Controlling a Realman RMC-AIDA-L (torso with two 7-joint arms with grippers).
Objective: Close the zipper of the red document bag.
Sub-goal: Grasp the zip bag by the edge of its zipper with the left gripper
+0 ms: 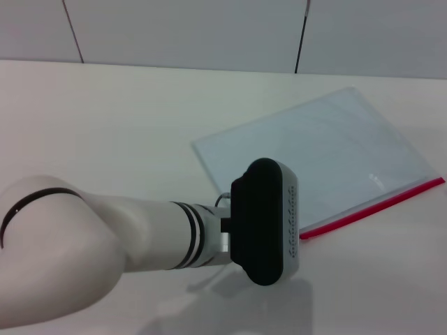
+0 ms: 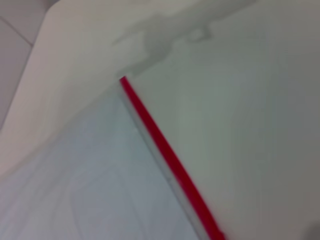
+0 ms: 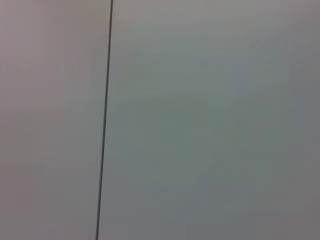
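The red document bag (image 1: 323, 150) lies flat on the white table, right of centre: a pale blue-grey translucent pouch turned at an angle. Its zipper (image 1: 374, 208) is the thin red strip along the long edge nearest me. My left arm reaches in from the left, and its black wrist end (image 1: 264, 222) hovers over the bag's near left corner, covering that end of the strip. In the left wrist view the zipper (image 2: 167, 155) runs diagonally beside the pale bag (image 2: 95, 185), ending at a corner. My right gripper is out of view.
The white table (image 1: 126, 125) stretches left and behind the bag to a tiled wall (image 1: 209, 31). The right wrist view shows only a plain pale surface with one dark seam (image 3: 105, 125).
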